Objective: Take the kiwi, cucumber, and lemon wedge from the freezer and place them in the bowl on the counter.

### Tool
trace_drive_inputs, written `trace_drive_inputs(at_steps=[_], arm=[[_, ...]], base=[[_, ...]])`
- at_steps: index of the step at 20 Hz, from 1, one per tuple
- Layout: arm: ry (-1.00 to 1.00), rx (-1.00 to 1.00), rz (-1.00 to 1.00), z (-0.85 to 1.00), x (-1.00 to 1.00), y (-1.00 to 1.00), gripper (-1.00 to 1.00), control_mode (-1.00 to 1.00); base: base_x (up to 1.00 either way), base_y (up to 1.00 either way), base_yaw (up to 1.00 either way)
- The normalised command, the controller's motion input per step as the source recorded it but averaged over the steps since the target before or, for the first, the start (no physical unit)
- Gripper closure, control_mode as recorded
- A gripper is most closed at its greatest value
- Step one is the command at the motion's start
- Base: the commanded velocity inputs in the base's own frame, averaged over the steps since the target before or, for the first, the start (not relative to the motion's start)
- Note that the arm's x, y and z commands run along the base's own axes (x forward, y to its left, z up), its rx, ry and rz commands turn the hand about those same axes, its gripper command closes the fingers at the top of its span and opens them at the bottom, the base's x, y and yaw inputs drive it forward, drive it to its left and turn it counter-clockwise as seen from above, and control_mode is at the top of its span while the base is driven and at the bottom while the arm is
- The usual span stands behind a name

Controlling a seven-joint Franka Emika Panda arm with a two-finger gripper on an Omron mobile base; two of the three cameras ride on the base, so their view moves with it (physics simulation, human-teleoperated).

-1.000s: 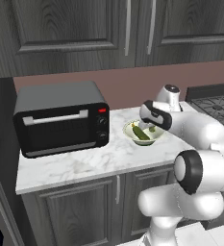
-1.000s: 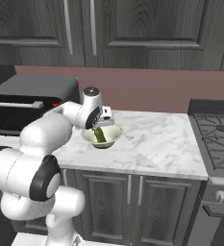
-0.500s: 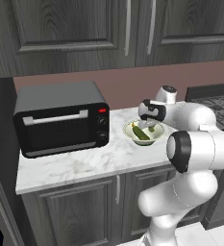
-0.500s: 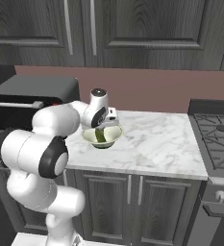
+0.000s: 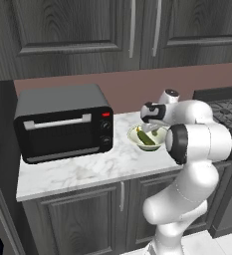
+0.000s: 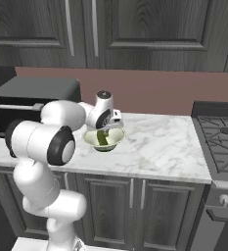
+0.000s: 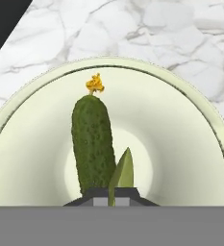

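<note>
Hovering over bowl (image 7: 17, 158) on bench (image 5: 77, 172): pincer (image 7: 112, 193) shut on lemon wedge (image 7: 123, 172), above cucumber (image 7: 92, 144) inside bowl. Elbow swung up and farther from cameras than before; hand shifted a little, still over bowl. Wedge release pending; kiwi unseen.

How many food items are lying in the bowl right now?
1: the cucumber lies across the bowl; a pale green wedge is held in the gripper above it. The gripper may hide others.
</note>
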Motion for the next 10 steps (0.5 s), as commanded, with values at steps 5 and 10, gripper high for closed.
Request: trace_drive_inputs(at_steps=[5,10], arm=[[0.00,0.00,0.00,-0.09,0.04,0.00,-1.00,-1.00],[0.00,0.00,0.00,-0.05,0.05,0.00,-1.00,-1.00]], base=[[0.00,0.00,0.00],[0.00,0.00,0.00]])
